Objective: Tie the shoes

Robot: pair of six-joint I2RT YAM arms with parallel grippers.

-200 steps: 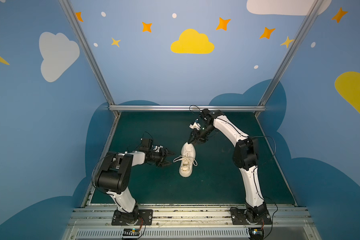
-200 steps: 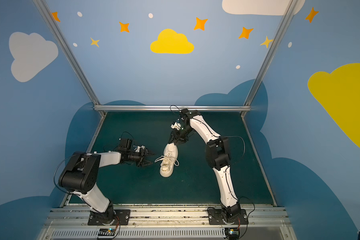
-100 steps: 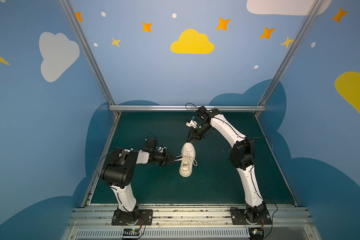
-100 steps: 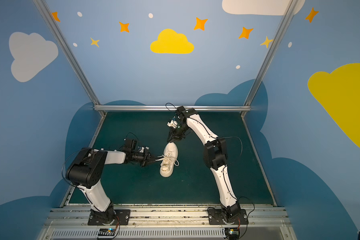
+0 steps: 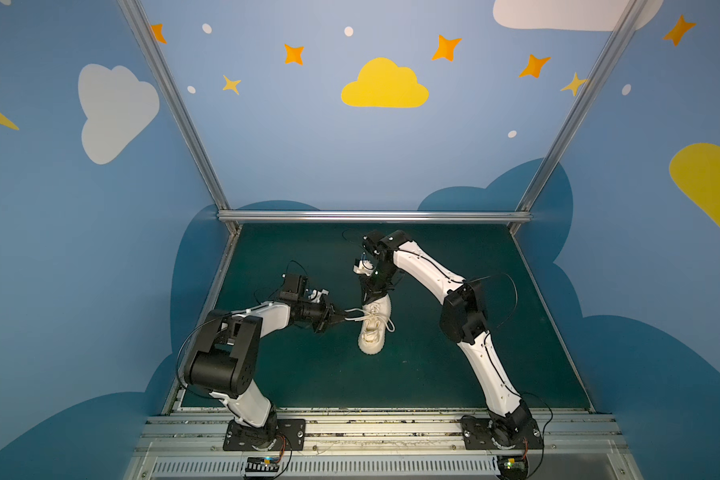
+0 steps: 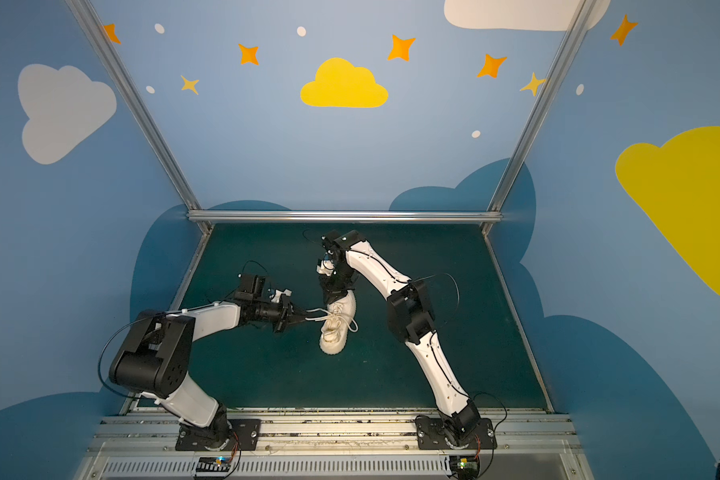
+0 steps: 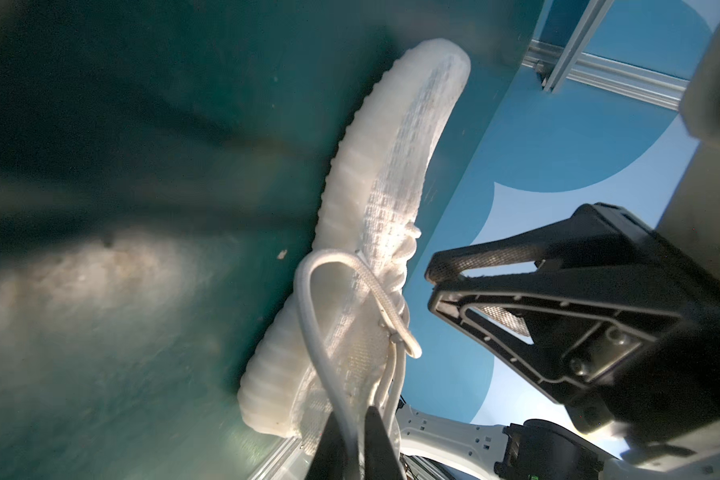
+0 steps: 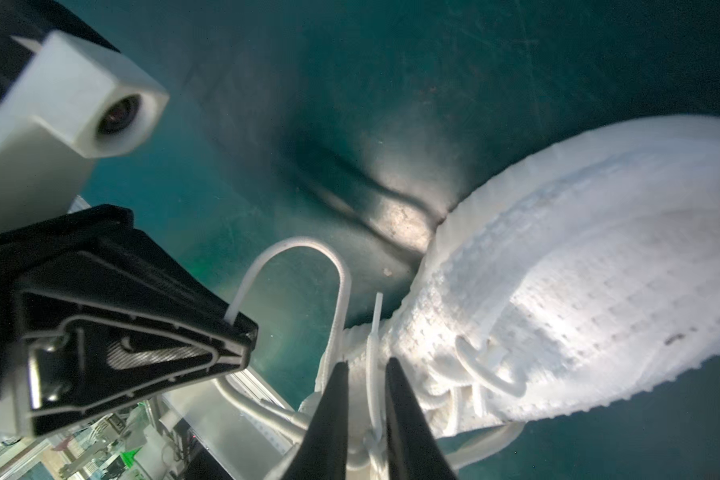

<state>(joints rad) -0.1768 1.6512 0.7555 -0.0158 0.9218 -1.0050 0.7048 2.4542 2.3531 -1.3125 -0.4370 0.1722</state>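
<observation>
- In a top view, the shoe [image 5: 374, 330] lies on the mat [image 5: 308, 374] between the arms. Its long axis runs from the right gripper [image 5: 373, 296], at the toe end, out to the heel, which points away from those fingers toward the arm bases.
- There too, the left gripper [image 5: 336, 322] sits just beside the shoe's flank, square to that axis. Its jaws are narrow on the loop [image 5: 352, 316], which runs from the fingertips across to the lacing.
- In a top view, bare mat lies behind the left gripper [image 6: 298, 318], so there is room for a sideways pull. The rail [image 6: 341, 216] stands behind the right gripper [image 6: 333, 296], near but apart.
- In the left wrist view, the loop [image 7: 308, 299] passes between the fingers [image 7: 377, 449], pinched, and arcs ahead to the shoe [image 7: 391, 187]. The right gripper [image 7: 432, 284] shows its tips together, just beside the lacing.
- In the right wrist view, a strand [image 8: 374, 357] runs between the fingers [image 8: 404, 415], which are drawn narrow about it. It looks pinched, though the contact is not plain. The shoe's upper [image 8: 578, 291] lies just ahead of the tips, and the left gripper [image 8: 244, 332] is across the loop.
- Judgement: the coming pull turns on the two grips drawing apart, the left across the axis and the right off the toe end. Nothing pins the shoe, so it may slide.
</observation>
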